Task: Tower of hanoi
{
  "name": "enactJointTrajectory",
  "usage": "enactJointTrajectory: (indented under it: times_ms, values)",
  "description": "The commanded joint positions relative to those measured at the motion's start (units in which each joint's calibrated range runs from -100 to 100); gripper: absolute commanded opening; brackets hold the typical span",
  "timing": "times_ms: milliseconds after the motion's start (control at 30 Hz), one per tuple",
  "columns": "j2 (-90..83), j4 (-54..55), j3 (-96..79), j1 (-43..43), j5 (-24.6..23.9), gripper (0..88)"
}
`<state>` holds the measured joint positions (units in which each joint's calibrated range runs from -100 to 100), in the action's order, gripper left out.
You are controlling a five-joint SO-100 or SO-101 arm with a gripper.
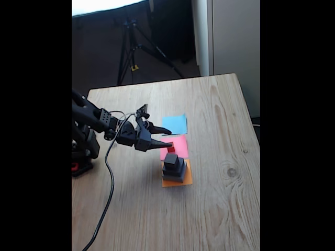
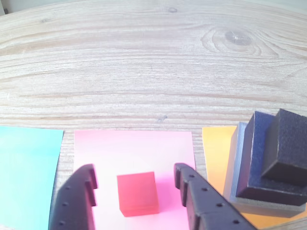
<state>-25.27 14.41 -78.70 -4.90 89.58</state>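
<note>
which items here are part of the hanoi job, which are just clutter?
Job: red cube on the pink paper, between the open gripper fingers; stack of three dark blocks on the orange paper; blue paper.

Clutter: tripod, cable.

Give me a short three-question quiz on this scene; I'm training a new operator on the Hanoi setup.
1. True or false: the red cube sits on the pink paper square.
2. How many dark blocks are stacked on the orange paper square?
3. The gripper is: A) shut on the cube, B) open with a finger on each side of the cube, C) over the blue paper square.

Key: 1 true; 2 three; 3 B.
</note>
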Motion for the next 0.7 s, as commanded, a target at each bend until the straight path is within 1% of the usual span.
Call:
enactJointTrajectory:
  times_ms: [0,67,100,167,267,300,367,500,600,667]
  values:
    - [-11.8,-16.5,3.9,-1.2,1.7,0.5]
    - [-15.4,-24.1,6.0,-1.2,2.7,0.5]
    - [-17.2,-27.5,7.1,-1.1,2.2,0.5]
    - [-20.1,-37.9,11.9,-0.9,1.2,0.5]
    - [-23.2,-54.4,22.3,-0.8,-2.3,0.5]
    - [-23.9,-58.3,25.7,-0.9,-4.1,0.5]
    - [-24.1,-66.3,33.3,-1.5,-5.3,0.5]
    - [-22.7,-78.0,48.3,-4.4,-7.5,0.5]
    - [-21.7,-84.6,58.6,-7.8,-7.5,0.6]
    - [-20.9,-90.3,65.8,-10.7,-6.1,1.0]
